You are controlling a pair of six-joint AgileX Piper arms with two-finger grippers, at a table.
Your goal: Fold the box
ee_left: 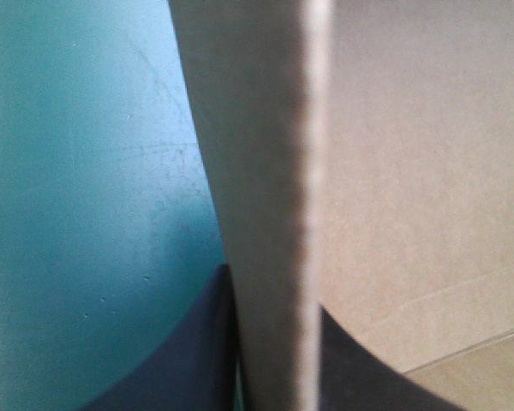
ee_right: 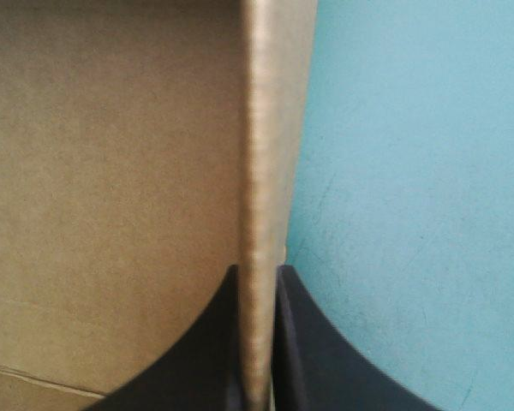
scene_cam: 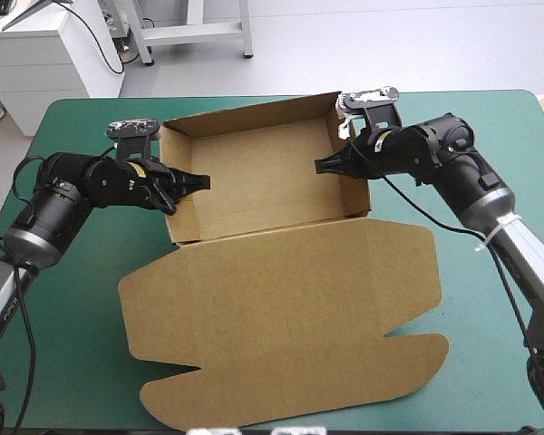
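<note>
Left gripper and right gripper are each pinching one side wall of the box, tray held up off the table toward the tabletop's far edge, lid sloping down toward the near edge, apparently holding the box up by both walls.

Black arms carry grey links and curved black fingers.

The box, across the middle of the frame, is brown board, matt and finely fibrous. Close up, its cut edge looks paler and rough. The teal-green cover is matt and smooth, with faint scratches and specks. The 2 black fingers of the left gripper and of the right gripper look like smooth, dull plastic. The black arm casings at mid left and upper right have a slight sheen.
</note>
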